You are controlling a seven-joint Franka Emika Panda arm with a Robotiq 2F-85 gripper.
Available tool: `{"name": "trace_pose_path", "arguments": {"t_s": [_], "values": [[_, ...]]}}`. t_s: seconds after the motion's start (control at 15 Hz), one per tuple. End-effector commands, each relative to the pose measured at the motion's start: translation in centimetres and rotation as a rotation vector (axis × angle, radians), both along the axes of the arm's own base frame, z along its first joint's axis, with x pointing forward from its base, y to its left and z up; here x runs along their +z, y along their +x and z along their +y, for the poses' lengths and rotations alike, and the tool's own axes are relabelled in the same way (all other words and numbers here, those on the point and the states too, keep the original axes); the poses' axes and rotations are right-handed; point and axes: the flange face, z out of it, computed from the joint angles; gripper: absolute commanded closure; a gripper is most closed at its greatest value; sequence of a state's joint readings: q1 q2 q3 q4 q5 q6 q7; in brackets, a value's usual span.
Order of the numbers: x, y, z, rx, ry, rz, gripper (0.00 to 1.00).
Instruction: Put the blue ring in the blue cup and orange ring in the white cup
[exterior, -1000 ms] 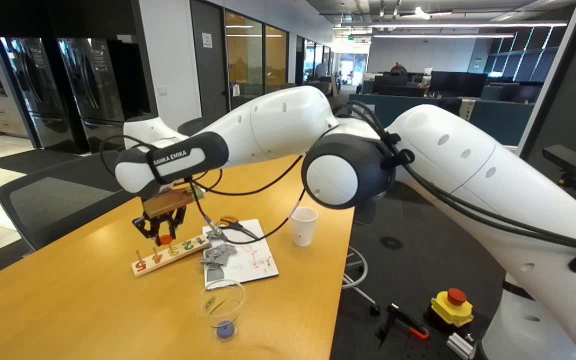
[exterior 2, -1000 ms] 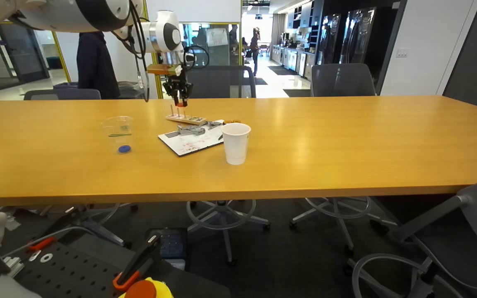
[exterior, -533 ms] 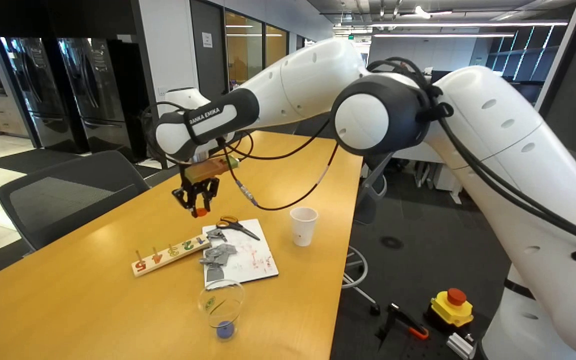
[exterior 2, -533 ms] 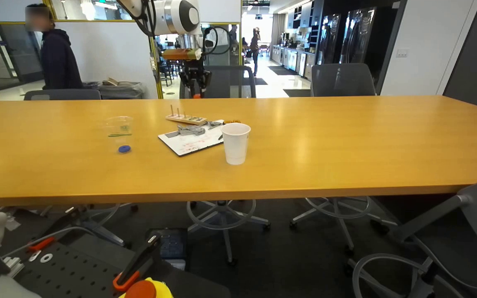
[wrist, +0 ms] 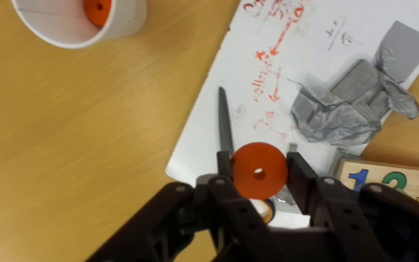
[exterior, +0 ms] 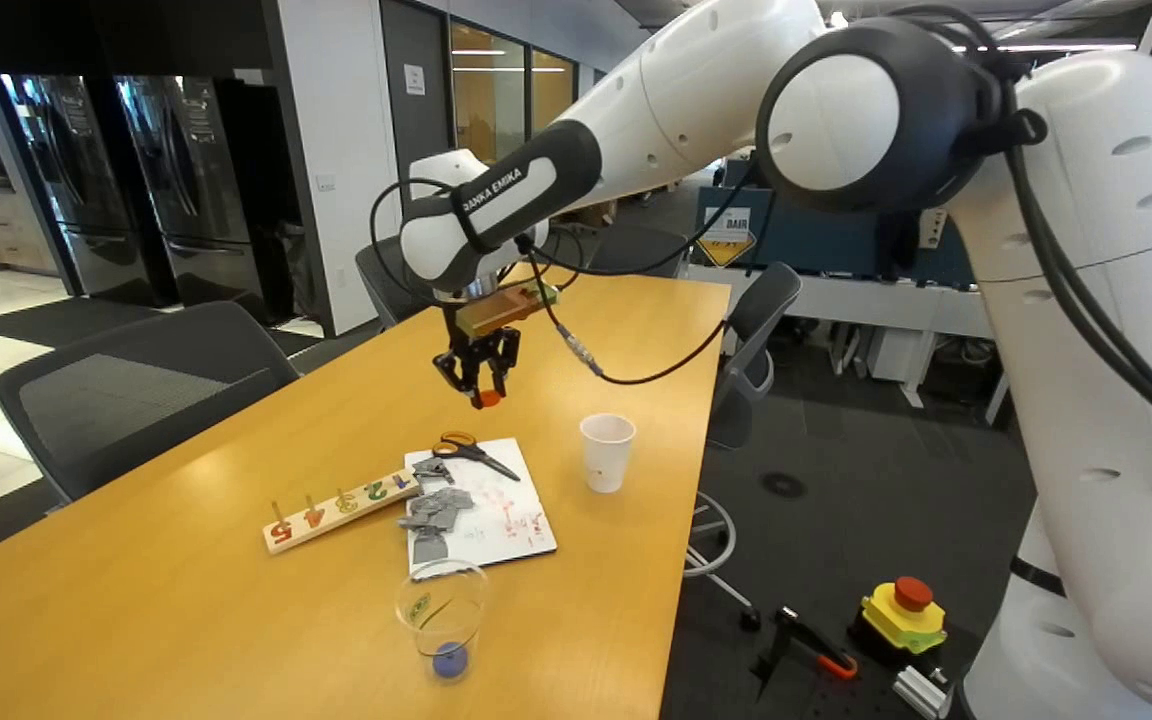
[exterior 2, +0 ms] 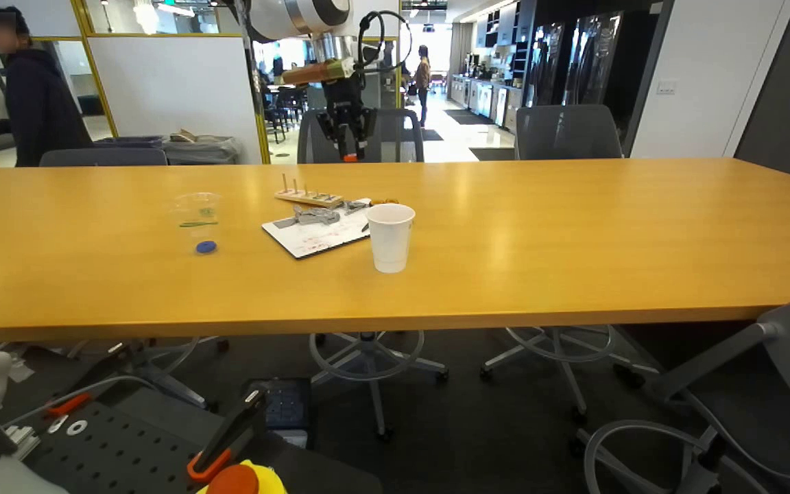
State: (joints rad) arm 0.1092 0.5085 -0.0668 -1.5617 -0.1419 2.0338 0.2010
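Note:
My gripper (exterior: 489, 396) is shut on an orange ring (wrist: 253, 158), held level between the fingertips, well above the table. It is past the number 1 end of the peg board, higher than the white cup (exterior: 607, 455) and apart from it. The white cup stands upright in both exterior views (exterior 2: 390, 240) and shows at the top left of the wrist view (wrist: 131, 18). Another orange ring (wrist: 98, 12) lies inside it. The see-through blue cup (exterior: 444, 605) stands upright nearer the camera, with the blue ring (exterior: 450, 660) at its bottom; both are out of the wrist view.
A wooden peg board (exterior: 341, 512) with numbers lies beside a whiteboard (exterior: 506, 515). Scissors (exterior: 476, 455) and crumpled grey tape (exterior: 436, 508) lie on the whiteboard. The white cup is near the table's edge. Chairs (exterior 2: 568, 134) stand around the table.
My gripper has lifted away from the peg board with the orange ring and moved toward the number 1 end, rightward in both exterior views. The cups and blue ring have not moved.

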Motion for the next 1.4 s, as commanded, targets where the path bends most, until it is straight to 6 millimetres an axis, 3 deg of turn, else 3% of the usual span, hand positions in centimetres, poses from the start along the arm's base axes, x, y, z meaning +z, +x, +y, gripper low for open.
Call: {"name": "trace_pose_path", "arguments": {"t_s": [0.0, 0.33, 0.4, 1.0, 1.33], "values": [[1.1, -4.7, -2.8, -0.05, -0.031, -0.011, 0.81], [0.1, -8.1, -6.2, -0.118, -0.041, 0.002, 0.81], [1.5, -11.4, -6.1, -0.135, -0.041, 0.006, 0.81], [6.9, -25.1, -7.2, -0.23, -0.027, 0.015, 0.81], [8.6, -29.2, -6.4, -0.264, -0.029, -0.069, 0.81]]}}
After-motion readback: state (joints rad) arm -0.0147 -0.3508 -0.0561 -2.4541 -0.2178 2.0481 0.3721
